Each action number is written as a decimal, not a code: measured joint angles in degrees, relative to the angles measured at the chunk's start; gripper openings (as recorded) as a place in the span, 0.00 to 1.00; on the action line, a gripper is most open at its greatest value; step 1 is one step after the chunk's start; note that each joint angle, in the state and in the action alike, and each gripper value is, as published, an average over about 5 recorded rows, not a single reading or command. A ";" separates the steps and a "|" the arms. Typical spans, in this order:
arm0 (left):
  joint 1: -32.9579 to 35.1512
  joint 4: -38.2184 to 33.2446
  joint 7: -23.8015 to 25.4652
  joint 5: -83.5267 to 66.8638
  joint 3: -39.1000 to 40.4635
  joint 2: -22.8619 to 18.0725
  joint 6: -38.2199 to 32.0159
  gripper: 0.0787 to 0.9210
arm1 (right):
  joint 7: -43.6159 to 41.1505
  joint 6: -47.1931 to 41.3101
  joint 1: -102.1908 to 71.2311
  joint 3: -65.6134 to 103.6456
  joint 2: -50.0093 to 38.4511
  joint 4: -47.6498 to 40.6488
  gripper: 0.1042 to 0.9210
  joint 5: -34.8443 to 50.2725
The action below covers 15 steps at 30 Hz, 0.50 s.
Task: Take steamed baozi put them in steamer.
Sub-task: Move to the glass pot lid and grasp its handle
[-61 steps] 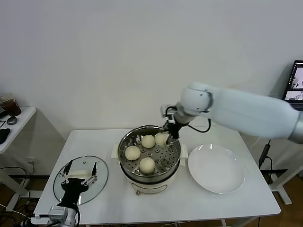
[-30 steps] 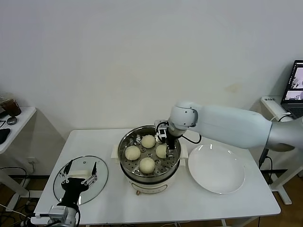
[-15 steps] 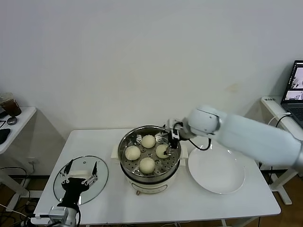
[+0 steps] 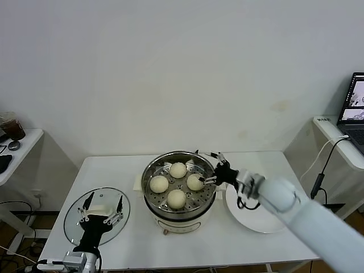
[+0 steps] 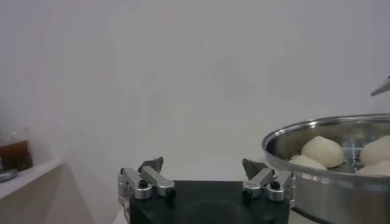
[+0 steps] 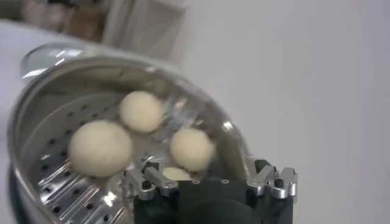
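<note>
Four steamed baozi are sitting on the perforated tray inside the steamer, spread out in a rough diamond and not touching each other as far as I can see. From my seat the right gripper is hanging at the steamer's right rim, just beside the rightmost bun, fingers spread wide and holding nothing. In the right wrist view I look past that gripper's two fingertips at a slant down into the pot, all four buns in there, one partly tucked behind the gripper body. The white plate is on the table just to the right of the steamer, with the right arm stretched across it.

My left gripper is held up at the front left, over the glass lid lying flat on the white table. Its fingers are spread apart too, nothing in them. Its wrist view catches the steamer wall and a few buns off to the side.
</note>
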 measured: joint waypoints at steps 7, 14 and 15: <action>-0.30 1.32 -0.32 2.74 0.94 -0.22 -2.56 0.88 | 2.04 13.53 -19.84 20.62 11.36 2.34 0.88 -5.61; -0.79 4.51 -2.76 9.41 -0.11 0.11 -5.53 0.88 | 4.00 19.35 -33.39 36.36 22.30 4.53 0.88 -7.68; -0.88 5.18 -3.25 11.02 -0.46 0.34 -5.96 0.88 | 4.27 19.56 -34.78 38.15 23.53 4.85 0.88 -7.81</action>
